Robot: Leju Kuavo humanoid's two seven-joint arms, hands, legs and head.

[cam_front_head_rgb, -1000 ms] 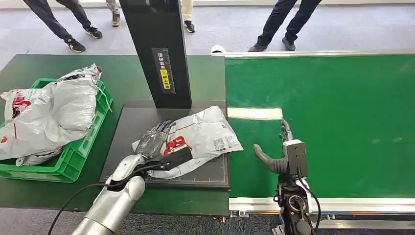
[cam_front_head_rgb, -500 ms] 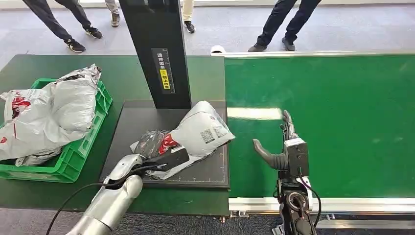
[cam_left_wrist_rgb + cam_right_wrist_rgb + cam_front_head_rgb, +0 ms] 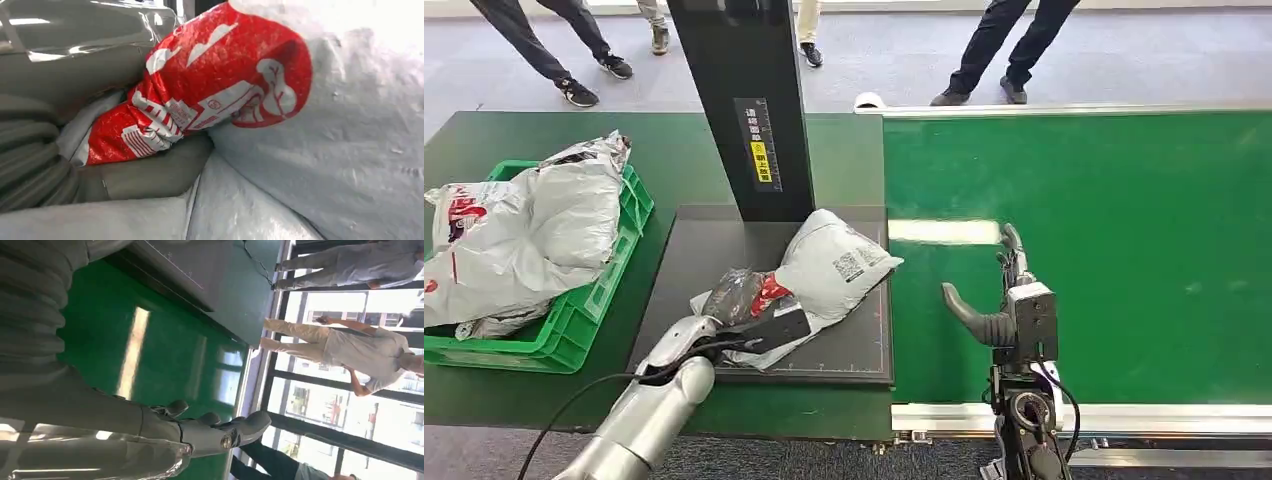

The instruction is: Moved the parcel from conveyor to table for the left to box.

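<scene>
Gripping the parcel (image 3: 829,270) at its near-left end, left hand (image 3: 742,300) has fingers closed round the crumpled red-printed part; wrist view shows the bag (image 3: 320,150) bunched against the thumb (image 3: 150,175). Parcel sits on the dark plate (image 3: 854,350) on the table (image 3: 504,400), just right of the black post (image 3: 744,100), far-right end tipped up, near end touching the plate. Right hand (image 3: 999,290) hangs over the green conveyor (image 3: 1124,250) right of the plate, fingers spread, thumb out, holding nothing. Green box (image 3: 574,330) sits at left on the table, close to the plate, with grey bags (image 3: 534,230) piled in it. People's legs stand at far edge. Step judged: belt-to-table handoff done, left hand on the boxing part, lift starting. Next move calls for raising the parcel clear of the plate, carrying it left over the box rim, then letting go on top of the pile. Bag is slack, grip on one end only, may sag or slip.
</scene>
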